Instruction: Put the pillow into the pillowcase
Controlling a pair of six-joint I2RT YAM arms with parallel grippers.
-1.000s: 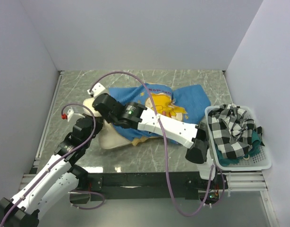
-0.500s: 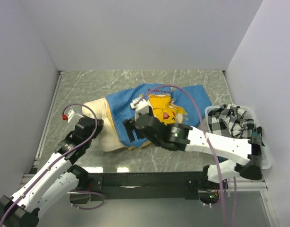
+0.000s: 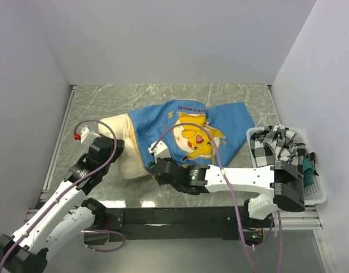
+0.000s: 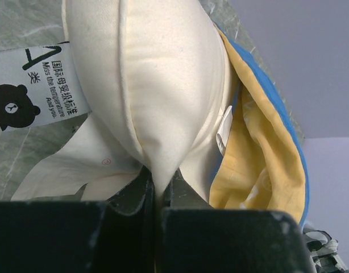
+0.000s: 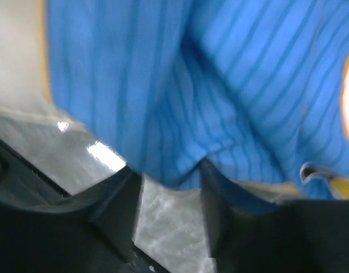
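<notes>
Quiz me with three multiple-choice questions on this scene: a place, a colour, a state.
1. Where is the white basket? A) table's right edge B) far left corner C) table's middle
2. The pillowcase's top face is? A) red B) blue C) green
3. The left claw is? A) open in air B) gripping the basket C) shut on the pillow
Answers: A, it sits at the far right; B, blue with a yellow cartoon shows; C, its wrist view shows cream cloth pinched.
</notes>
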